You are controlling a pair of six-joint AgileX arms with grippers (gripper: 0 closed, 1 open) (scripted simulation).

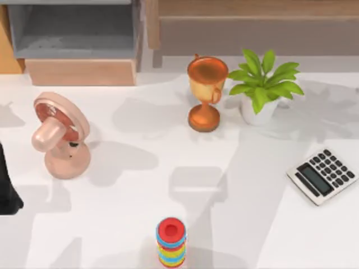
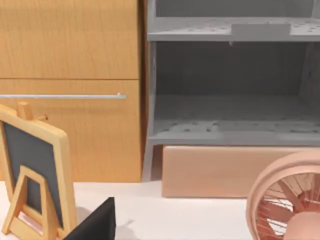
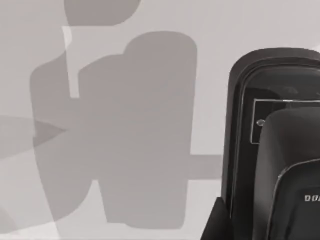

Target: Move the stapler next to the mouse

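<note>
A black glossy stapler (image 3: pixel 272 150) with a rounded end is held by my right gripper above the white table in the right wrist view, close under that camera and cut off by the picture's edge. The mouse is out of view. Part of my left arm (image 1: pixel 7 190) is a dark shape at the top view's left edge, near the pink fan (image 1: pixel 59 137). A black wedge (image 2: pixel 95 225) sits low in the left wrist view; what it belongs to is unclear.
A bronze trophy (image 1: pixel 206 92) and a potted plant (image 1: pixel 262 89) stand at the back. A grey calculator (image 1: pixel 323 175) lies at the right, and a stack of coloured rings (image 1: pixel 171 242) at the front middle. A small chalkboard easel (image 2: pixel 35 175) faces the wooden cabinet (image 2: pixel 70 90).
</note>
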